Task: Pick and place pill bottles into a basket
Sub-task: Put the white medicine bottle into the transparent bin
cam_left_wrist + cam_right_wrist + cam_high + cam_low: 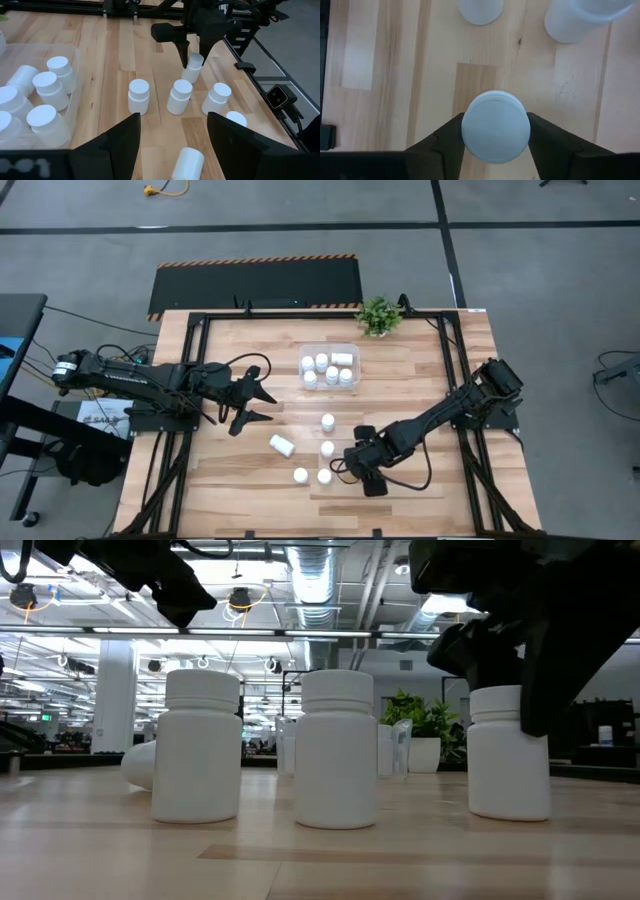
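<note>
The clear basket (pixel 352 348) stands at the table's far middle and holds several white pill bottles (pixel 322 363); it also shows in the left wrist view (pixel 75 52). Four loose bottles (pixel 327 448) stand on the wood and one (pixel 281 444) lies on its side. My right gripper (pixel 358 463) stands over one more upright bottle (pixel 495 132) near the table's near edge and is shut on it. My left gripper (pixel 266 405) hangs open and empty left of the loose bottles, above the table. My right gripper pinches the upright pill bottle between its two fingers, one on each side of its upper part at the cap (pixel 470 131). The fingers come from above and point down. In the low view the bottle's base (pixel 508 810) stands on the table, upright.
A small green potted plant (pixel 378 315) stands at the far edge, right of the basket. A black frame (pixel 200 320) runs round the tabletop. Bare wood lies at the table's left and right sides.
</note>
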Available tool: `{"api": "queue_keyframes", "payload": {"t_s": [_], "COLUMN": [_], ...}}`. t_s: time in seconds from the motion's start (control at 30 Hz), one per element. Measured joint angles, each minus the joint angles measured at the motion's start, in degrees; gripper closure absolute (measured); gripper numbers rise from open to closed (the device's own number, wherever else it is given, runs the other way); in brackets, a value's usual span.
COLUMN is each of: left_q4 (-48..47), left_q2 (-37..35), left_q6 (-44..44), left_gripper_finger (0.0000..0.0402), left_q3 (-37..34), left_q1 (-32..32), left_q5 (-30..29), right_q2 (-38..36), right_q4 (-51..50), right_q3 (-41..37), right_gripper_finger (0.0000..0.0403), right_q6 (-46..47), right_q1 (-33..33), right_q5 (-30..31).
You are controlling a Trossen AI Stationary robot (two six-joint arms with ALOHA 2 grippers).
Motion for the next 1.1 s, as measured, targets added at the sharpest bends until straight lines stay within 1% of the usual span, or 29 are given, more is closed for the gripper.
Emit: {"api": "queue_keyframes", "payload": {"t_s": [0.1,0.17,0.33,0.43,0.53,0.67,0.9,1.1], "left_q4": [0.0,0.0,0.0,0.0,0.0,0.0,0.0,0.0], "left_q2": [0.0,0.0,0.0,0.0,0.0,0.0,0.0,0.0], "left_q6": [-0.3,-0.3,-0.3,-0.4,-0.4,-0.4,-0.4,-0.4], "left_gripper_finger": [0.0184,0.0184,0.0184,0.0184,0.0184,0.0184,0.0184,0.0184], "left_q3": [0.0,0.0,0.0,0.0,0.0,0.0,0.0,0.0], "left_q1": [0.0,0.0,0.0,0.0,0.0,0.0,0.0,0.0], "left_q5": [0.0,0.0,0.0,0.0,0.0,0.0,0.0,0.0], "right_q2": [-0.1,-0.2,-0.2,-0.2,-0.2,-0.2,-0.2,-0.2], "right_q4": [0.1,0.0,-1.1,-3.2,-6.3,-13.1,-24.0,-31.6], "right_q3": [0.0,0.0,1.7,3.4,5.7,9.7,19.2,28.1], "right_gripper_finger": [0.0240,0.0240,0.0216,0.0214,0.0227,0.0242,0.0238,0.0247], "right_q6": [0.0,0.0,0.0,-1.6,-5.0,-10.3,-20.6,-28.3], "right_q1": [-0.6,-1.2,-3.4,-5.3,-7.5,-11.0,-17.9,-24.5], "right_q5": [-0.2,-0.2,-0.2,-0.2,-0.2,-0.2,-0.2,-0.1]}}
